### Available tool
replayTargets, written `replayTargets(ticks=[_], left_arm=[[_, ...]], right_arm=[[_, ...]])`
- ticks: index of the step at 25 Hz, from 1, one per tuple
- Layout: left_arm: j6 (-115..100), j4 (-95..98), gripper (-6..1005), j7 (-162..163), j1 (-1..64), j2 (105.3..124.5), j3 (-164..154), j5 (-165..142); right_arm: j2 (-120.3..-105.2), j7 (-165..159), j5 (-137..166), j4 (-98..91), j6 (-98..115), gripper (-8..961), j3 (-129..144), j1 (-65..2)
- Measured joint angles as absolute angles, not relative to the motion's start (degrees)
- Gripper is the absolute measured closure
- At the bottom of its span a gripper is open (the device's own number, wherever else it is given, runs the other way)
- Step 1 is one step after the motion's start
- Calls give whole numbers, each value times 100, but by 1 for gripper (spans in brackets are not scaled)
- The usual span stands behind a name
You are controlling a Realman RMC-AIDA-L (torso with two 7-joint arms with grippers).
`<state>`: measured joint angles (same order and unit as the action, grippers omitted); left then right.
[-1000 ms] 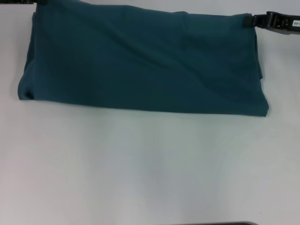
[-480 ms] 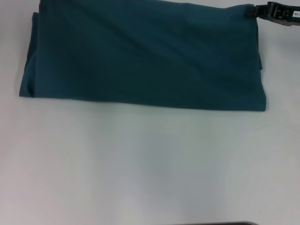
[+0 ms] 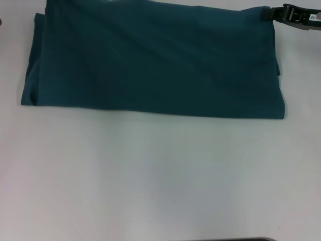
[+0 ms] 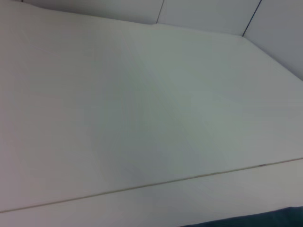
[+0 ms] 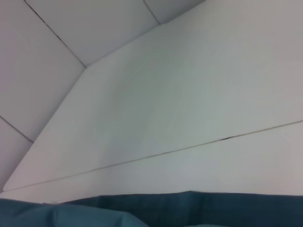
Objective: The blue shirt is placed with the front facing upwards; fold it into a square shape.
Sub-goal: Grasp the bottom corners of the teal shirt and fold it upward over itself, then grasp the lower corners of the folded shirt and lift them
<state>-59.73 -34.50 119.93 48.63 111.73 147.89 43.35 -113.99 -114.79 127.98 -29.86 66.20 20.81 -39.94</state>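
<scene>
The blue shirt [image 3: 150, 65] lies folded into a wide band across the far part of the white table [image 3: 160, 175], with its plain teal side up. No lettering shows. My right gripper [image 3: 271, 13] is at the shirt's far right corner, shut on the fabric edge. A strip of the shirt [image 5: 156, 210] fills the lower border of the right wrist view. A sliver of the shirt [image 4: 265, 221] also shows in the left wrist view. The left gripper is out of the head view, past the shirt's far left corner.
Bare white tabletop spreads in front of the shirt toward me. A dark edge [image 3: 230, 239] runs along the bottom of the head view. Both wrist views show white table panels with thin seams [image 4: 142, 187].
The shirt's far edge has shifted away from me and flattened. The right gripper moved slightly farther back with it. The left gripper has left the head view's top left corner.
</scene>
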Motion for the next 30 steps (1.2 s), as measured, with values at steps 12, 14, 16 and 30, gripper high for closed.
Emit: replayTargets(ticks=[12, 14, 16, 30], left_arm=[[-4990, -3704, 823, 12113, 4753, 11618, 14466, 4314], [-4897, -3704, 783, 12132, 4726, 11630, 14462, 4319], [-4833, -3710, 743, 12135, 4682, 11642, 14461, 4323], [-5912, -5024, 248, 12095, 3932, 12002, 14455, 4846]], right_arm=[[-11549, -11586, 12751, -2831, 5714, 873, 2410, -4136], [-11561, -11614, 12747, -2825, 5579, 802, 2413, -4142], [-11568, -11624, 12741, -2825, 5492, 731, 2404, -4143], [-11573, -10993, 11800, -3281, 6519, 317, 2424, -3450]])
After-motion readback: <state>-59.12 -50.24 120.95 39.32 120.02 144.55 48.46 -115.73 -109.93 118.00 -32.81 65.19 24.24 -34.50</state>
